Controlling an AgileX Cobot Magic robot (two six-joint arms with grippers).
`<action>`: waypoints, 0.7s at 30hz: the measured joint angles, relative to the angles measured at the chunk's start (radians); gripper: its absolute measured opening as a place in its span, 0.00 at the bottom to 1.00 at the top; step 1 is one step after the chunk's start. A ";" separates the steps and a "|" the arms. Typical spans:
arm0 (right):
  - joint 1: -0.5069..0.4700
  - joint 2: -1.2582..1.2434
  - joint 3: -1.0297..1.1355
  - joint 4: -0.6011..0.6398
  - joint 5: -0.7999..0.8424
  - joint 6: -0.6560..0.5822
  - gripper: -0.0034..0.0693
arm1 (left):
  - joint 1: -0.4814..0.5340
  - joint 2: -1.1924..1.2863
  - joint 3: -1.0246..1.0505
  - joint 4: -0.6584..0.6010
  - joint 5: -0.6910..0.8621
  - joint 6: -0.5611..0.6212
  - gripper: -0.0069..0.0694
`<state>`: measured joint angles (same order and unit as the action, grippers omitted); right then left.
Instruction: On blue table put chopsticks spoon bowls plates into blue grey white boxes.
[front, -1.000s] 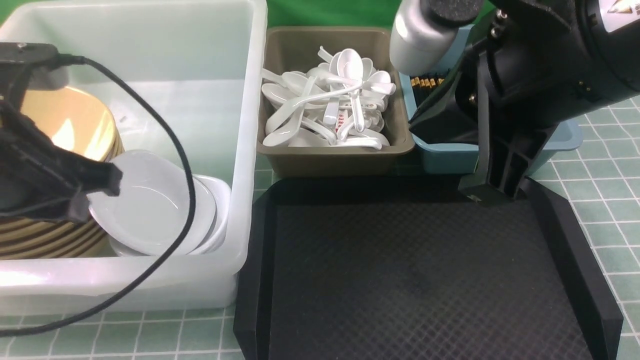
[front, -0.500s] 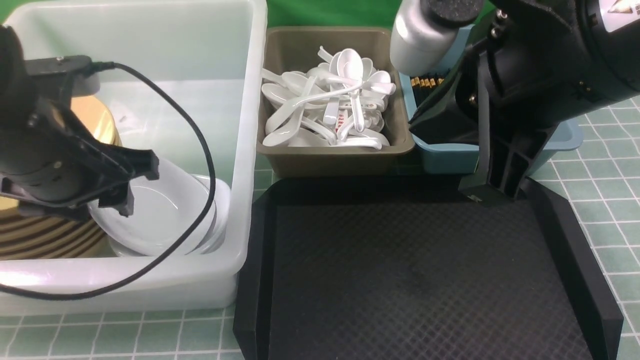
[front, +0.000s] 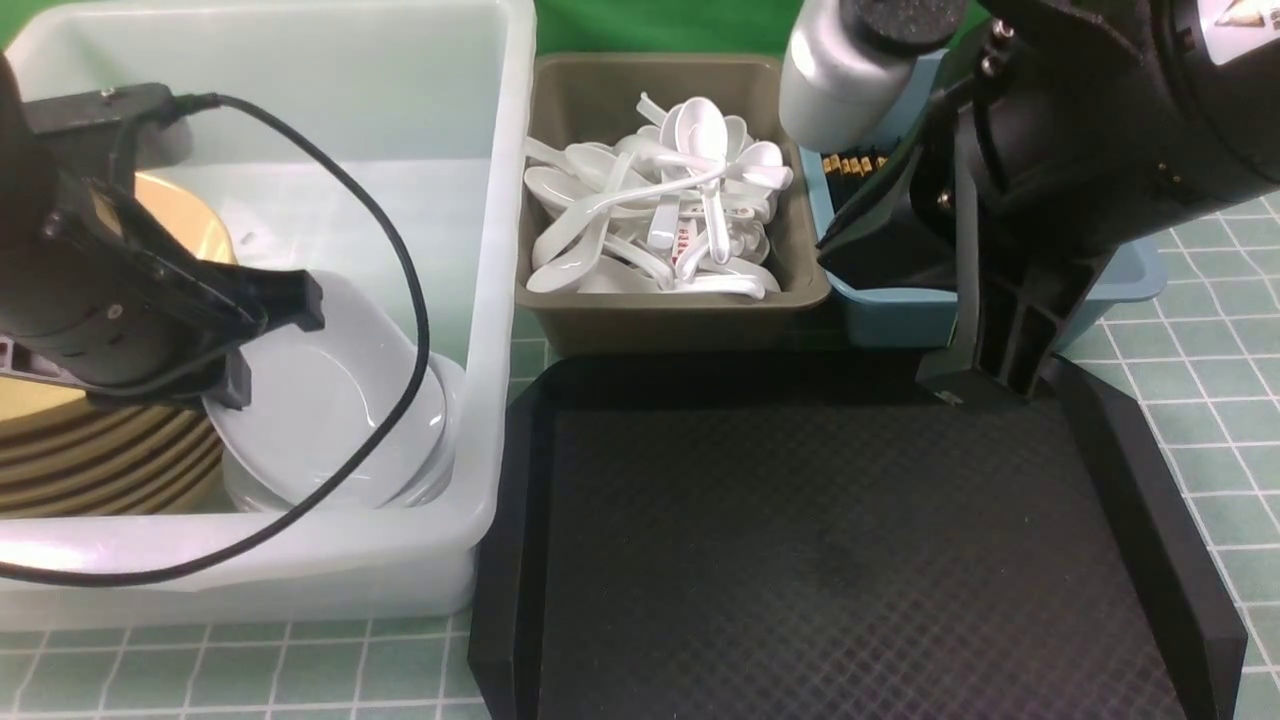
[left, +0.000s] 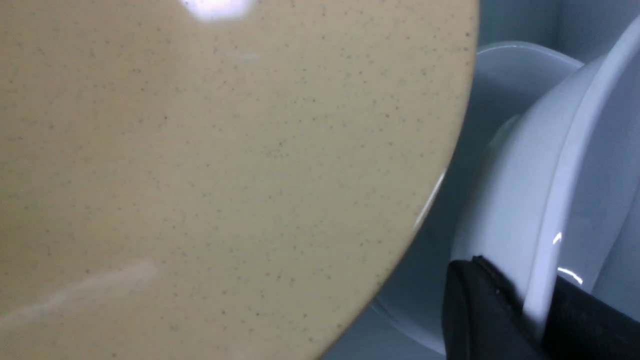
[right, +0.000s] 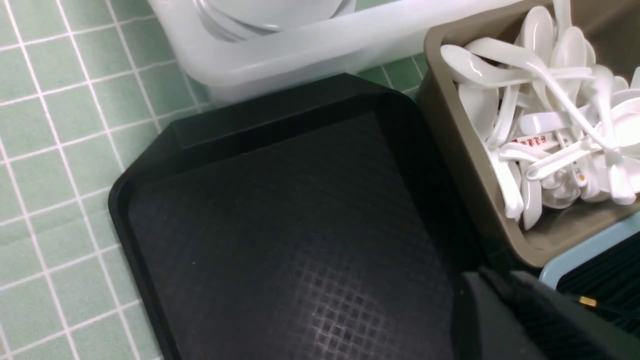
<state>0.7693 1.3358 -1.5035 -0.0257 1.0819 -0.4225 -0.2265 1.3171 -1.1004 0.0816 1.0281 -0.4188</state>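
White plate (left: 515, 200), rim pinched between left jaws

1. The left arm (front: 70, 290) is a bulky body of matte black moulded plastic.
2. A thin black rubber cable (front: 405, 270) runs from a black box-shaped plug (front: 95, 105) at the arm's far end and loops round towards the near left.
3. The left hand (front: 262, 345) has two blunt, square-ended black fingers (front: 290, 300).
4. The right arm (front: 1100, 150) has a smooth black casing. It carries a silver-grey rounded cylindrical joint (front: 835, 90) with a rough black disc cap (front: 905, 15).
5. Small silver screw heads (front: 993, 48) sit beside that joint. A white label with a yellow warning triangle (front: 1235, 15) is on the casing at the far right.
6. The right hand (front: 975, 385) is black plastic, with long flat fingers (front: 1010, 320) grooved lengthwise.
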 joint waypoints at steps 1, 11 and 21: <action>0.000 0.000 0.000 0.000 0.000 0.000 0.18 | 0.001 0.001 0.000 -0.001 0.000 0.001 0.10; 0.000 0.000 0.000 0.001 0.008 0.000 0.18 | 0.007 -0.045 -0.023 -0.112 -0.086 0.028 0.11; 0.000 -0.001 0.000 0.000 0.008 0.000 0.18 | 0.008 0.027 0.023 -0.064 -0.035 0.038 0.14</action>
<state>0.7693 1.3349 -1.5035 -0.0257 1.0902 -0.4225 -0.2181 1.3441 -1.0777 0.0176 0.9935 -0.3809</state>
